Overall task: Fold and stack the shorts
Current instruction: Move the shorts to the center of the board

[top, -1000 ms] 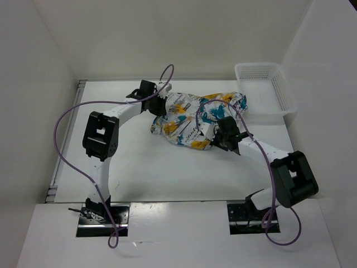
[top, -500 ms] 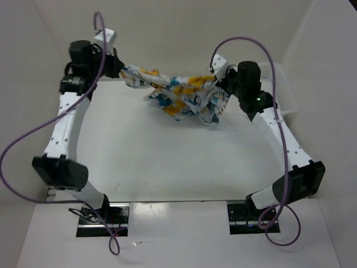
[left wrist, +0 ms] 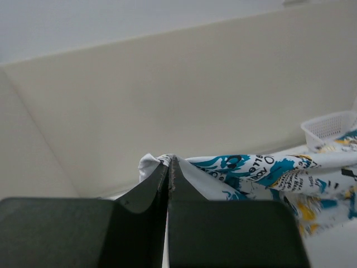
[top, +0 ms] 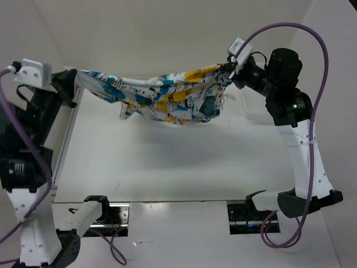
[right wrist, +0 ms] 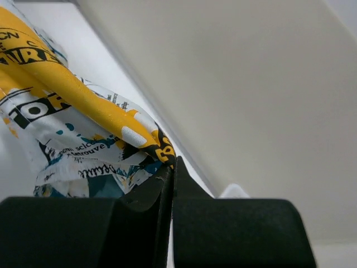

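The shorts [top: 162,97], white with teal, orange-yellow and black print, hang stretched in the air between my two grippers, sagging in the middle above the table. My left gripper [top: 73,78] is shut on their left corner; in the left wrist view the fabric [left wrist: 245,173] runs away from the pinched tips [left wrist: 169,162]. My right gripper [top: 230,68] is shut on their right corner; in the right wrist view the yellow and black edge [right wrist: 83,106] sits clamped at the tips [right wrist: 170,163].
A white plastic mesh basket [top: 254,109] at the back right is mostly hidden behind my right arm; it shows in the left wrist view [left wrist: 329,125]. The white table [top: 167,162] lies below, with walls on three sides.
Both arms have risen and spread further apart, lifting the shorts off the table and pulling them out into a wide, sagging span.
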